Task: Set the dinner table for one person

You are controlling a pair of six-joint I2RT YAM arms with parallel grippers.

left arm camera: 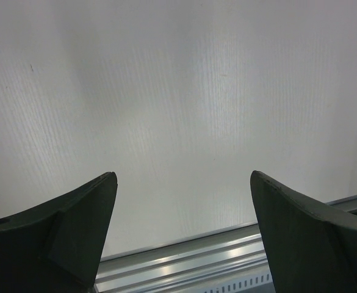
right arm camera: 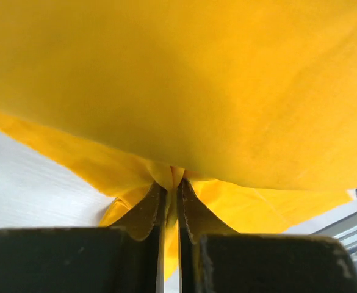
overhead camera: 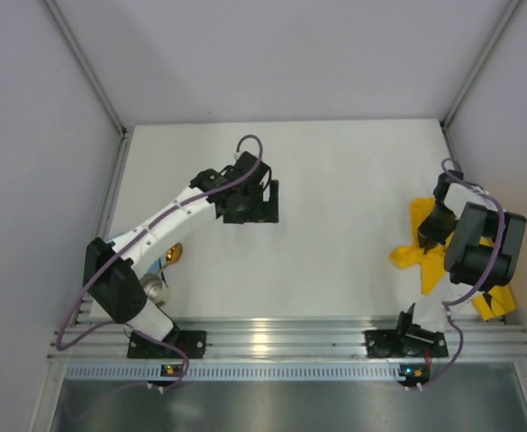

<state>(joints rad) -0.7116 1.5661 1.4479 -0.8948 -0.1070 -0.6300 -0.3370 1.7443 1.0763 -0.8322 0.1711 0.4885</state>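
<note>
— Starting at the right gripper (right arm camera: 171, 183): clamped or loose?

— Clamped. Pinching a gathered fold of the yellow cloth (right arm camera: 202, 79), jaws nearly flush together, cloth bunched right at the tips.

— Lifted?

— Not yet, judging from the wrist view: draped above the tips and resting on the white surface on the left. Crumpled rather than spread when seen from overhead, lying at the right edge of the dinner table (overhead camera: 335, 180), close to the near rail (overhead camera: 281, 340).

— And the left gripper (left arm camera: 182, 183)?

— Spread wide, holding nothing. Hovering over bare tabletop around the middle, angled toward the near rail.

— Which step, then?

— Probably the first: fetching the cloth to spread it out. Grasped, not yet placed.

— Next move?

— Likely carrying or dragging the cloth toward the centre, then flattening it. Calls for a firm pinch throughout, given the risk of slipping off so thin a fold. Calls too for a second grip on another edge, perhaps by the left, to pull out the wrinkles.

— Anything else waiting?

— Something gold-coloured (overhead camera: 173, 254) and something silvery (overhead camera: 158, 290) beside the left arm's base, half hidden and impossible to name from here. Possibly tableware for later.
</note>
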